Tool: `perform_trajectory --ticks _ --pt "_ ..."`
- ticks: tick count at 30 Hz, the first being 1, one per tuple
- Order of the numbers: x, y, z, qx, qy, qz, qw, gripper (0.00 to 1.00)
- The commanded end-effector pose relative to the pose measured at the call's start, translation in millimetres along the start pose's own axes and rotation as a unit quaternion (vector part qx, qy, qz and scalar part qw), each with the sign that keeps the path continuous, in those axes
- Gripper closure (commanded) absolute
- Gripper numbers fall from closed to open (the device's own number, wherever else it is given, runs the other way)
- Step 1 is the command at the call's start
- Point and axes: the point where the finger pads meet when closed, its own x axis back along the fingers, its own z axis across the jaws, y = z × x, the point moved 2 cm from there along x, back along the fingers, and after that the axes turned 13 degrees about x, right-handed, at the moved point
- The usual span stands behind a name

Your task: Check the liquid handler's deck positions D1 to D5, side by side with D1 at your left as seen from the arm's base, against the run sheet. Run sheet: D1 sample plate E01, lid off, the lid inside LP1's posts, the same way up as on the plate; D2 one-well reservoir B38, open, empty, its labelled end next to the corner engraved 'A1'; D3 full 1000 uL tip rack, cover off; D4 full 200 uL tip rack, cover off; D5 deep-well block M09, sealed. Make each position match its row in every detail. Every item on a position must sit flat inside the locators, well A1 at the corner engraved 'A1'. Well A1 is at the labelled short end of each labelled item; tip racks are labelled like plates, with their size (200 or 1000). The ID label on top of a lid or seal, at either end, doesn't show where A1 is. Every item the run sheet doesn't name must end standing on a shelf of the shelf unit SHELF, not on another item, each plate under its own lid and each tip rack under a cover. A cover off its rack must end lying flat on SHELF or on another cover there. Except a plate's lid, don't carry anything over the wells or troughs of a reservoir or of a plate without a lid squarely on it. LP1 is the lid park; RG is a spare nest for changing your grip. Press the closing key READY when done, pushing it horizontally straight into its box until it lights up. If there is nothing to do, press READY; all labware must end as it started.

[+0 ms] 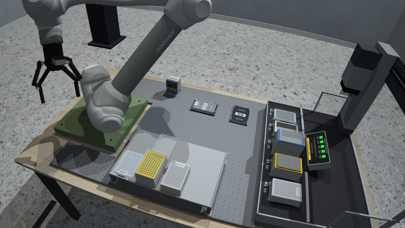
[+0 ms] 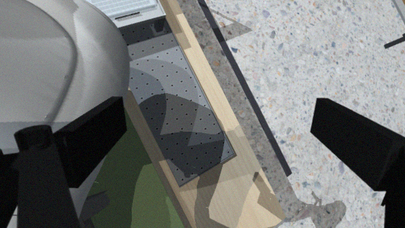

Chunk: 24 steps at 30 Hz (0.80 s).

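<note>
Currently the black two-finger gripper hangs beyond the left edge of the wooden desk, above the speckled floor; its jaws stand fully open and hold nothing. The wrist view looks down past the green base plate to the desk corner and floor.

On the dark liquid-handler deck, five positions run in a column:
- D1: clear uncovered sample plate.
- D2: cream one-well reservoir, partly hidden by the neighbouring rack.
- D3: blue-rimmed tip rack, uncovered.
- D4: yellow-rimmed tip rack, uncovered.
- D5: grey deep-well block with a label at its right end.

A clear lid lies in the LP1 lid park. The black RG nest sits to its right. The grey shelf unit carries a lidded clear plate, a yellow tip rack, a grey block and a clear cover. The small READY key box stands near the desk's far edge.
</note>
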Motion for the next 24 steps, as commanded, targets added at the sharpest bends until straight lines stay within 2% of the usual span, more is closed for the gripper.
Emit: perform_trajectory --ticks 1,2,3,17,19,24 --pt "0.4 0 1 0.000 0.000 0.000 1.000 0.00" --pt "0.4 0 1 0.000 0.000 0.000 1.000 0.00" --pt "-0.4 -4 -2 0.006 -0.007 -0.004 1.000 0.21" --pt "-12.6 -66 -35 0.083 -0.104 -0.066 0.989 0.21" --pt "-12.6 -66 -35 0.083 -0.104 -0.066 0.989 0.21" --pt "-17.2 -88 -48 0.111 -0.139 -0.088 0.980 0.21"
